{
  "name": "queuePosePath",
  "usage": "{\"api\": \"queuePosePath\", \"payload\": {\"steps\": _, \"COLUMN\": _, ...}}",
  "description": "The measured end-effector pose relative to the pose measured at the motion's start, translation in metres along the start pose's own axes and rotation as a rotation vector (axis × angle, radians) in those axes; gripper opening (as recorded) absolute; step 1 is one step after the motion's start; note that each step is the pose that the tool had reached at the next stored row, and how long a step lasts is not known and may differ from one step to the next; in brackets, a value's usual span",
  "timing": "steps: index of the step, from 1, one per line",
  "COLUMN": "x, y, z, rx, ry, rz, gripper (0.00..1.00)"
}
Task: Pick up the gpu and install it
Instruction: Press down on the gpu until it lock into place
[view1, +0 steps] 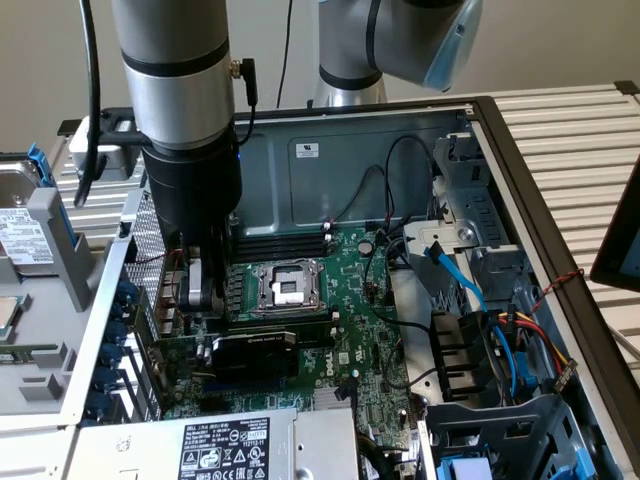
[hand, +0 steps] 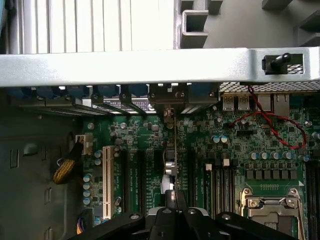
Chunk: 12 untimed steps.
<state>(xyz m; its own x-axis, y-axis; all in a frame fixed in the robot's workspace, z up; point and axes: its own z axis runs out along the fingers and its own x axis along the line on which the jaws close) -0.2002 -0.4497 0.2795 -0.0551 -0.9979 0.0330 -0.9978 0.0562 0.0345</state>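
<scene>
gpu (view1: 255, 352) seated upright on motherboard (view1: 350, 290) | end effector (view1: 203, 290) closed, empty, just above its bracket end

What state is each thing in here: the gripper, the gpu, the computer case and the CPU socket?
gripper: shut, low inside the case, at the gpu's bracket end; contact cannot be told.
gpu: standing upright on the motherboard, in the slot area.
computer case: open, side panel off.
CPU socket: uncovered, no cooler on it.
</scene>
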Motion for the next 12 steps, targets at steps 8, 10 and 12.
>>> {"api": "queuePosePath", "payload": {"steps": 8, "x": -0.0017, "y": 0.0012, "z": 0.0059, "rx": 0.0138, "ry": -0.0010, "rz": 0.005, "gripper": 0.11}}
{"api": "queuePosePath", "payload": {"steps": 10, "x": -0.0017, "y": 0.0018, "z": 0.0062, "rx": 0.0140, "ry": -0.0010, "rz": 0.006, "gripper": 0.11}}
{"api": "queuePosePath", "payload": {"steps": 12, "x": -0.0017, "y": 0.0021, "z": 0.0068, "rx": 0.0154, "ry": -0.0012, "rz": 0.006, "gripper": 0.11}}
